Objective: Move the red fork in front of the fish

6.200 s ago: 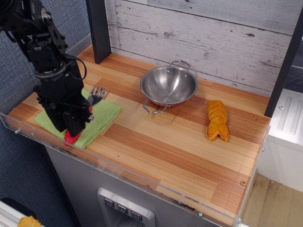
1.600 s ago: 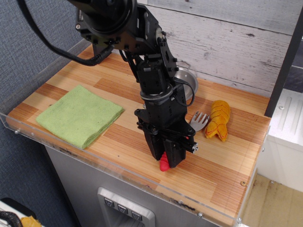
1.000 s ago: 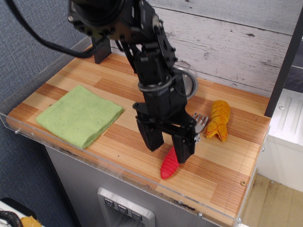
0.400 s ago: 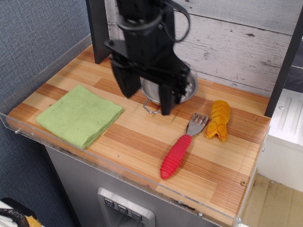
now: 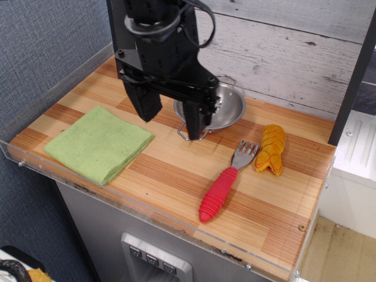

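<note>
Gripper [image 5: 171, 116]: raised above the counter, jaws spread wide, nothing between them. Hangs over the bare wood between the green cloth and the steel bowl, its right finger overlapping the bowl's near rim in this view.

Red fork [image 5: 222, 188]: flat on the wooden counter [image 5: 176, 170], free of the gripper. Red ribbed handle points toward the front edge; silver tines point back and right, ending just beside the fish's left flank. Contact between tines and fish cannot be told.

Fish [image 5: 271, 149]: orange-yellow, segmented, lying lengthwise at the right of the counter, forked tail toward the front. Fork sits on its left and front side.

Steel bowl [image 5: 226, 108]: two-handled, behind the fork, partly hidden by the gripper. Looks empty where visible.

Green cloth [image 5: 98, 143]: folded, front left, well apart from the fork. Nothing on it.

Task reading: fork appears placed near the front of the fish; open, lifted jaws fit a release. Judged done or nearly so.

Risk: low. Handle end lies near the counter's front lip but rests fully on wood.
</note>
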